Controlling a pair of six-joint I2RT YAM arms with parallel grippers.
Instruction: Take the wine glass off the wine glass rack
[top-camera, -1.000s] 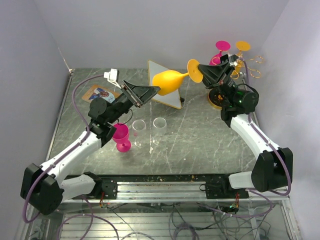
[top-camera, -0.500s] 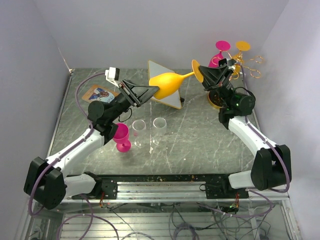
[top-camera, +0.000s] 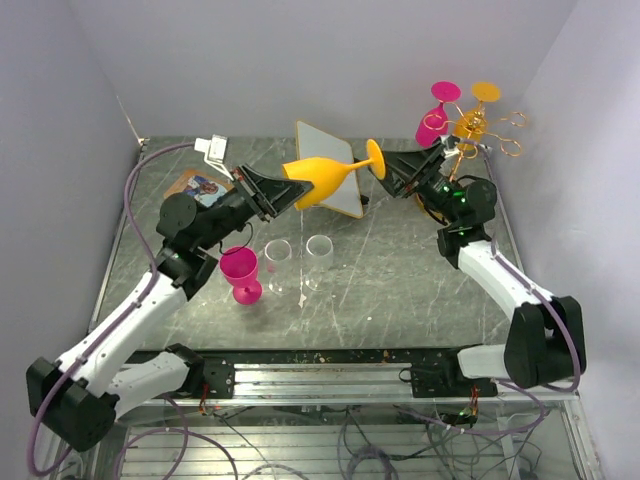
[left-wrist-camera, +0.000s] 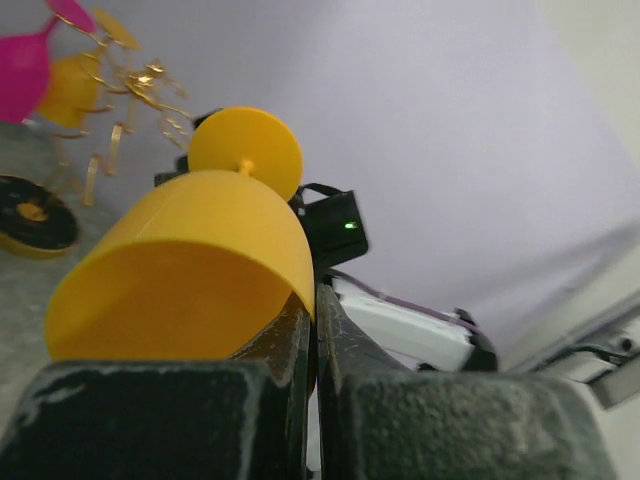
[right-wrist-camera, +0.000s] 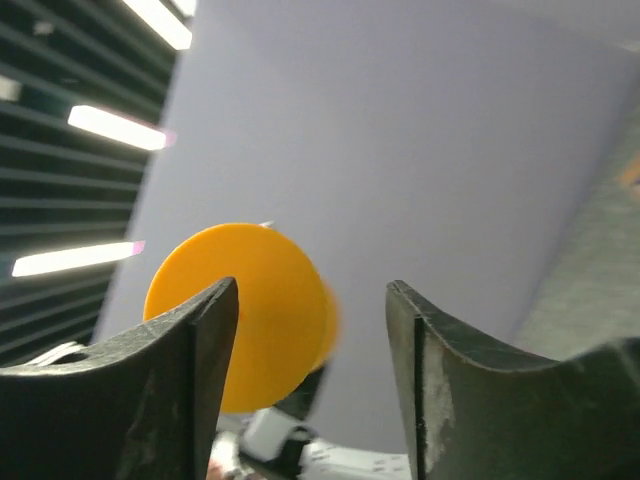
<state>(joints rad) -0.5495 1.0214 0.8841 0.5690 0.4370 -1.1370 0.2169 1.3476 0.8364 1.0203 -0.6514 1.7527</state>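
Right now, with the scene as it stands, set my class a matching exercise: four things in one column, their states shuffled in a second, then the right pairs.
Things
1. yellow wine glass
2. near pink glass
3. far pink glass
4. right claw

States
A. standing upright on the table
B. open, gripping nothing
C. hanging foot-up on the rack
D. held sideways in the air by the left claw

Pairs: 1-D, 2-A, 3-C, 4-B
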